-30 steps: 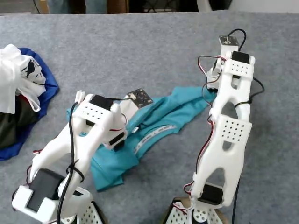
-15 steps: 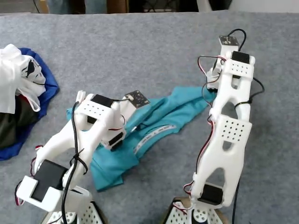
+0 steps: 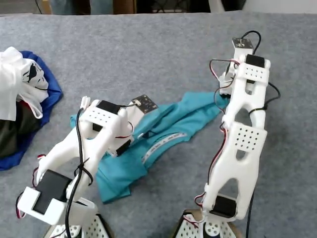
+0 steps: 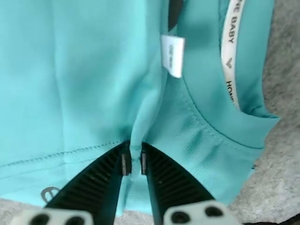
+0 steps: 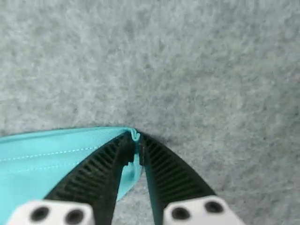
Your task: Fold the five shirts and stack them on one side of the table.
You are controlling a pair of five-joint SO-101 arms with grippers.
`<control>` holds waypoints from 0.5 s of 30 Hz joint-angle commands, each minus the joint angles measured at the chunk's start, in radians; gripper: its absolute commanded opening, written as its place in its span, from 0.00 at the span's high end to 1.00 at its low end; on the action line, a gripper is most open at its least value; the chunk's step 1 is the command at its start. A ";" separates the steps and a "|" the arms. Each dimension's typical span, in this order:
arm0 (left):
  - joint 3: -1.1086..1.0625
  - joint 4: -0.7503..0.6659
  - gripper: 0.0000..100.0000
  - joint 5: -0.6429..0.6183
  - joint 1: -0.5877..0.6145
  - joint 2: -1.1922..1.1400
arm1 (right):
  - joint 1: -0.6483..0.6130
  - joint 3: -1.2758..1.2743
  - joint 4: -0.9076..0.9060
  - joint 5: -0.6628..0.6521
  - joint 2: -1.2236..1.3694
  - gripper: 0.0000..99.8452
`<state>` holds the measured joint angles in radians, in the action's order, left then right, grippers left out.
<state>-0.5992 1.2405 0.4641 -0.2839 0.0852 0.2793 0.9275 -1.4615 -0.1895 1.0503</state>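
Left end effector (image 4: 132,164) — clamped on a pinched ridge of the teal shirt (image 4: 79,70), just beside the collar. Right end effector (image 5: 135,146) — clamped on the shirt's right-hand edge, low against the grey surface (image 5: 197,61). The shirt lies crumpled and drawn out between the two arms, mid-surface.

Judgement: spreading of the first shirt is in hand. The next move calls for drawing both grips apart evenly to flatten it.

The pile (image 3: 22,99) at the far left is cut off, so its count is unreadable. The left arm (image 3: 94,144) covers the shirt's left part.
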 commanded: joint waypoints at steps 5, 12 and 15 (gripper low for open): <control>0.249 0.161 0.97 -0.129 0.070 0.060 | 0.037 0.074 -0.028 -0.026 -0.021 0.99; 0.498 0.255 0.97 -0.153 0.223 0.265 | 0.026 0.390 -0.232 -0.078 -0.145 0.99; 0.562 0.256 0.97 -0.155 0.274 0.334 | 0.015 0.568 -0.307 -0.097 -0.202 0.99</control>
<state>-0.1389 1.4876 0.3184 -0.0583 0.3353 0.2900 1.3019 -1.7131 -0.2677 0.9597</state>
